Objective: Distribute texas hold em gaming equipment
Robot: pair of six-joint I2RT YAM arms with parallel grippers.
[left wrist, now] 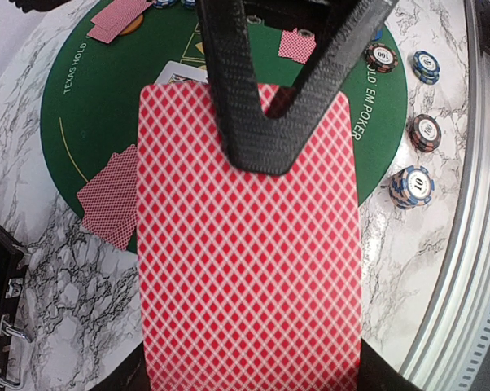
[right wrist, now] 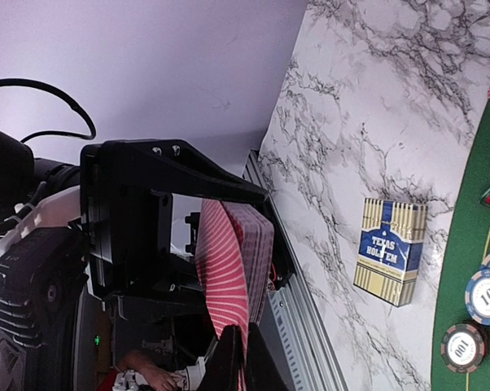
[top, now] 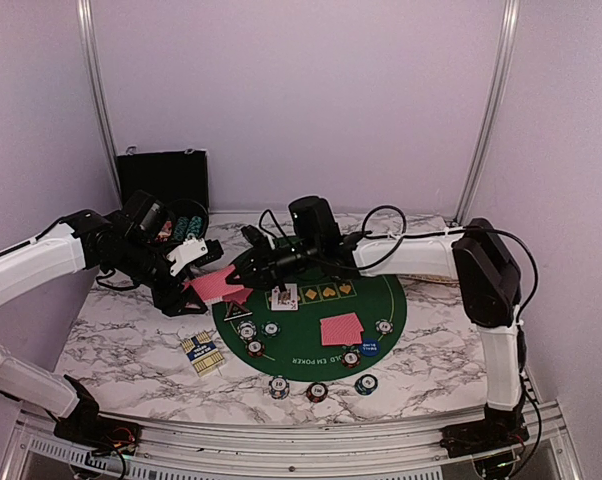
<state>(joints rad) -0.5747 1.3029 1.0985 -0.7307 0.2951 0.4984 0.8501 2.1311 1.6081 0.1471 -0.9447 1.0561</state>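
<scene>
My left gripper [top: 203, 276] is shut on a deck of red-backed playing cards [left wrist: 249, 261], held above the left edge of the round green poker mat [top: 311, 340]. My right gripper [right wrist: 243, 358] is shut on the deck's top card [right wrist: 220, 269], which bows away from the rest. From the left wrist view its black fingers [left wrist: 237, 106] meet on the card's far edge. Several face-down cards [top: 341, 328] and a face-up card [top: 284, 296] lie on the mat. Striped chips sit on the mat [top: 246, 330] and in front of it [top: 279, 386].
A blue and gold card box [top: 200, 351] lies on the marble left of the mat. The open black case [top: 163, 180] with chips stands at the back left, behind the left arm. A blue button [top: 369, 347] lies on the mat. The metal table rail [left wrist: 465, 244] runs along the near edge.
</scene>
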